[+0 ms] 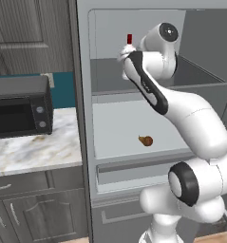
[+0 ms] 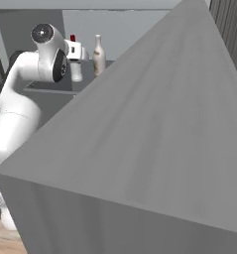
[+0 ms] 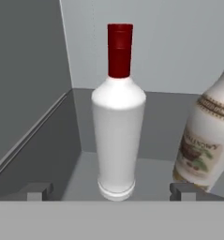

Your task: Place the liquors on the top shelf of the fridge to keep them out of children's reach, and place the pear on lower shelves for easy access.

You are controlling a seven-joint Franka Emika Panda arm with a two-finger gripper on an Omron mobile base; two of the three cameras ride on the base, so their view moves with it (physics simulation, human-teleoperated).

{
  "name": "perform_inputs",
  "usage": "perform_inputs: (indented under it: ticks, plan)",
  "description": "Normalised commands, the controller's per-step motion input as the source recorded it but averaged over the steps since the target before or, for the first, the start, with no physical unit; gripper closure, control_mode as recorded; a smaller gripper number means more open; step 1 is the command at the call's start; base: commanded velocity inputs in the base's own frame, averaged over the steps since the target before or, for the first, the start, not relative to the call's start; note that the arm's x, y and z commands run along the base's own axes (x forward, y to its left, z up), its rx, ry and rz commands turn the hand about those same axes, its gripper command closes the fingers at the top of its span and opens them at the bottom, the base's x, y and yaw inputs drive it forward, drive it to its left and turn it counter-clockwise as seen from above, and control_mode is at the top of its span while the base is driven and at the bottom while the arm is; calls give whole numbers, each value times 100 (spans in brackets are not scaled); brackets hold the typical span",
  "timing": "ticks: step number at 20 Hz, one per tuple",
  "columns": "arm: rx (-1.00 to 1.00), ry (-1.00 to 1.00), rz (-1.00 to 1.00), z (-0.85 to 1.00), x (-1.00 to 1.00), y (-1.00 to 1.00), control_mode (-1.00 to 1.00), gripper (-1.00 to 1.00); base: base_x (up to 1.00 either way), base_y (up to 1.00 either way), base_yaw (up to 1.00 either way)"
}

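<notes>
White bottle with red cap (image 3: 117, 126) upright on dark top shelf (image 3: 155, 171) of fridge (image 1: 84, 118), pale labelled bottle (image 3: 208, 140) upright just beside it, brown pear (image 1: 146, 140) lying on pale lower shelf (image 1: 119, 137)

My arm (image 1: 181, 114) reaches up and forward from the base, elbow bent. My hand (image 3: 111, 191) is held level, its two fingertips (image 3: 38, 191) spread wide apart, gripping nothing.
</notes>
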Motion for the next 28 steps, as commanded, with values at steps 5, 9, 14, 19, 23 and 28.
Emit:
perform_inputs:
  ticks: [5, 9, 14, 19, 23, 28]
  plan:
    - [-1, -5, 0, -19, -70, 0, -100, -100, 0, 0, 0]
    - [-1, -10, 0, -4, -89, 0, -100, -100, 0, 0, 0]
    - [-1, -10, 0, 0, -100, 0, -100, -100, 0, 0, 0]
    - [0, -2, 0, 0, -100, 0, -100, -100, 0, 0, 0]
    - [-1, 0, 0, 0, -100, 0, -100, -100, 0, 0, 0]
    - [-2, 0, 0, 0, -100, 0, -100, -100, 0, 0, 0]
